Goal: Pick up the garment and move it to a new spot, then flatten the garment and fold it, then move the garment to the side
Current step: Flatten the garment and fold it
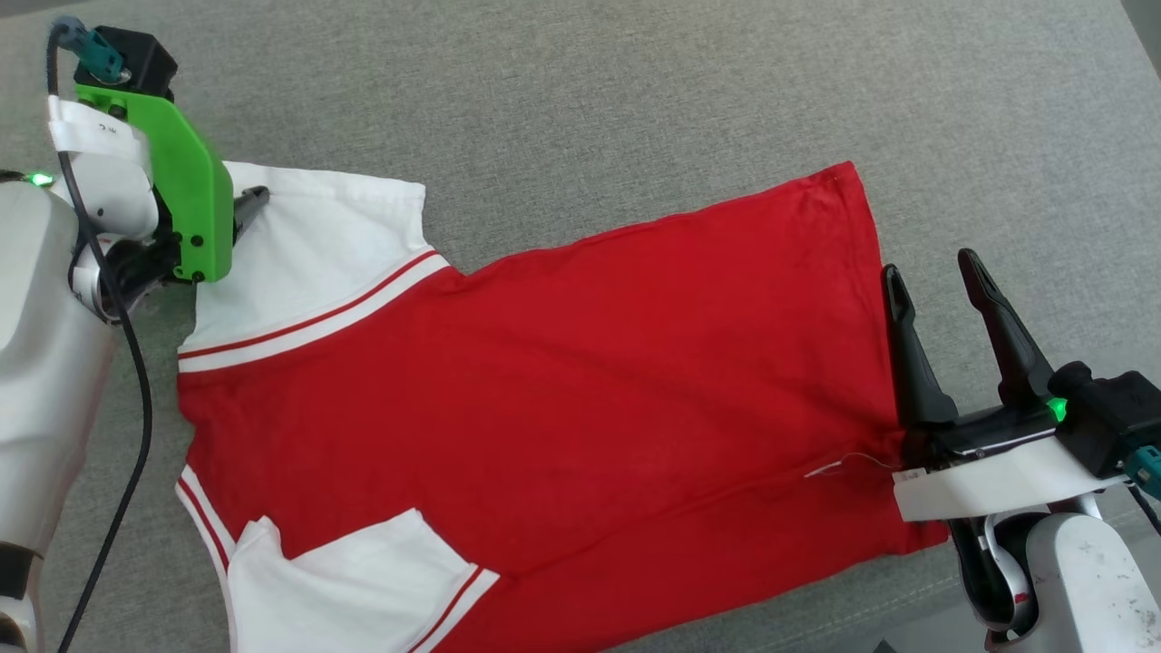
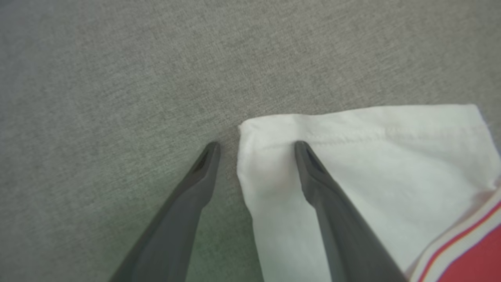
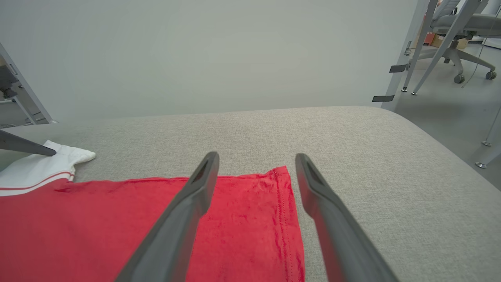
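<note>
Standing spread wide and gripping nothing, the jaws of the left gripper (image 2: 257,145) are straddling the outer corner of a white sleeve (image 2: 372,156): one finger is lying over the white cloth, the other over the bare grey covering just beside it. Whether that finger is pressing the cloth cannot be told. At the opposite end, the right gripper (image 1: 931,265) is showing its jaws equally wide and empty. They are bracketing the hem (image 3: 285,203) near its far corner, with one finger over red cloth and the other over the bare surface (image 1: 635,100). Between the two arms the garment (image 1: 562,381) is lying flat on the grey fabric-covered surface, plain red side up, with its shoulders pointing to the robot's left and its hem to the right. A red-and-white stripe trim (image 1: 317,322) is running where the far sleeve meets the body. The near sleeve (image 1: 363,580) is lying folded inward over the red cloth at the lower edge of the head view. A green bracket (image 1: 190,199) is riding on the left wrist, above the far sleeve. Beyond the surface a pale wall (image 3: 195,51) is rising, and an office chair (image 3: 465,23) is standing on the floor at the upper right of the right wrist view.
</note>
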